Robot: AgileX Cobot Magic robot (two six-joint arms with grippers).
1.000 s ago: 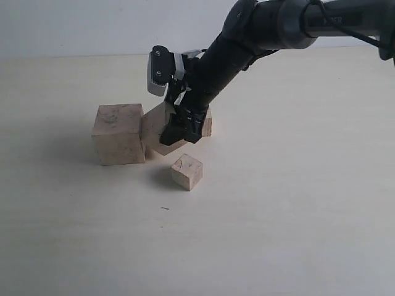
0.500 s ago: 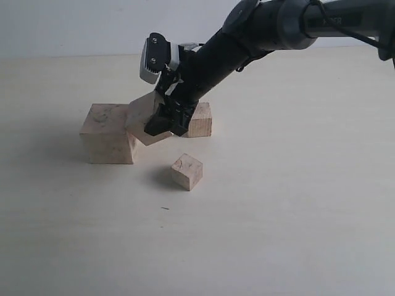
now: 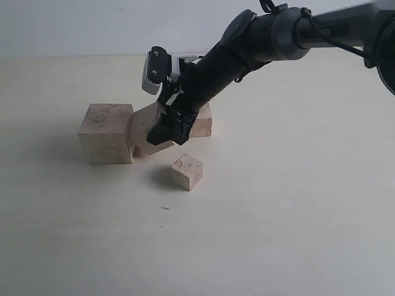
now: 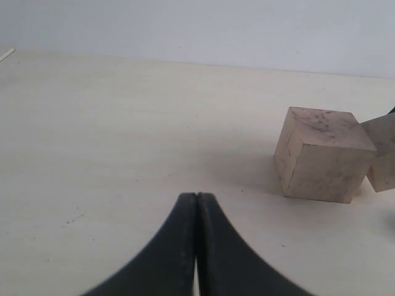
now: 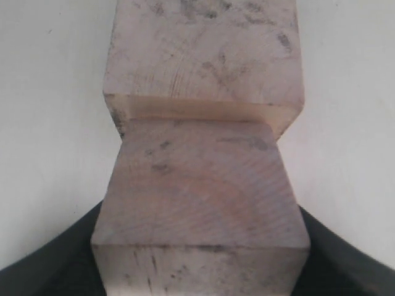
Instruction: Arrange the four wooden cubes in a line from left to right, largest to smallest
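Four wooden cubes lie on the pale table. The largest cube [image 3: 105,132] [image 4: 321,154] [image 5: 203,55] stands at the left. My right gripper [image 3: 165,132] [image 5: 200,271] is shut on the second-largest cube [image 3: 144,128] [image 5: 200,203] [image 4: 384,154], which is tilted and pressed against the largest cube's right face. A smaller cube [image 3: 202,121] sits behind the right arm, partly hidden by it. The smallest cube [image 3: 186,171] lies alone in front. My left gripper [image 4: 196,198] is shut on nothing, high over bare table, away from the largest cube.
The right arm [image 3: 247,49] slants down from the upper right across the back of the table [image 3: 278,216]. A white wall [image 3: 92,24] runs behind the table's far edge.
The right gripper carried the second-largest cube left and up, shoving the largest cube a little left, then lowered it against that cube's right side. The smallest cube stayed put.
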